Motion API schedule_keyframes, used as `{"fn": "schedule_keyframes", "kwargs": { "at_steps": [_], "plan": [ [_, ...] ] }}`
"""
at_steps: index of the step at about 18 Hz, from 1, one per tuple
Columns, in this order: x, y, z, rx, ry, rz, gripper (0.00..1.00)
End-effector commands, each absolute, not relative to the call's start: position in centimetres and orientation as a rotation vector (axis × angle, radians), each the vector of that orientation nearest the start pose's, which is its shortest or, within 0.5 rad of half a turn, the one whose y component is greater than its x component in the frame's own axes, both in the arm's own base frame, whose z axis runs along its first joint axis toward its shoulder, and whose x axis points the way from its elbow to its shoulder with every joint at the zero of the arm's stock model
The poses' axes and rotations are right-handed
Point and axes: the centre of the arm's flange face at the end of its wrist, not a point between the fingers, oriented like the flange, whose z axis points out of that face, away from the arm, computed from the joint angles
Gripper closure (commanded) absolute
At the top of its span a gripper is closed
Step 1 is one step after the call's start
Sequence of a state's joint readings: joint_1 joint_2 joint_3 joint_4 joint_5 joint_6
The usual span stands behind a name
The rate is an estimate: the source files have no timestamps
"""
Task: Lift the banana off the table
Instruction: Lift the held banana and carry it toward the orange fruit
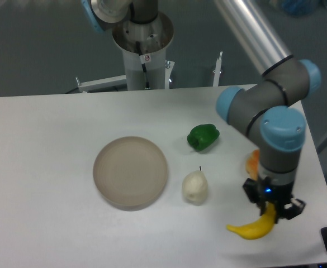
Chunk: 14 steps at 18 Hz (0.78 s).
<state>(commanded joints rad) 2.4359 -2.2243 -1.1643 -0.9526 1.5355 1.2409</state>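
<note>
Lower right of the frame: the banana (251, 229) was held by its upper end between the closed fingers of the gripper (271, 210), above the white table (40, 167). A pale pear (195, 187) and a round plate (131, 172) were seen at centre, a green pepper (203, 137) above them, and an orange fruit (252, 163) partly hidden behind the arm.

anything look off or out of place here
Nothing is spilled or damaged. One thing stands out: the gripper holds the banana by one end only, so it sticks out sideways. The pear lies on its side.
</note>
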Motion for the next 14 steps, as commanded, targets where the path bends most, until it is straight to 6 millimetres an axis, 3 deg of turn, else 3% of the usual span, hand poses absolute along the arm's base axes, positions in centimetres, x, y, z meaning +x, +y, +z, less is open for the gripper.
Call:
{"fn": "schedule_keyframes", "kwargs": {
  "at_steps": [14],
  "plan": [
    [-49.51, 59.19, 34.79, -2.851, 0.567, 0.443, 0.67]
  ]
}}
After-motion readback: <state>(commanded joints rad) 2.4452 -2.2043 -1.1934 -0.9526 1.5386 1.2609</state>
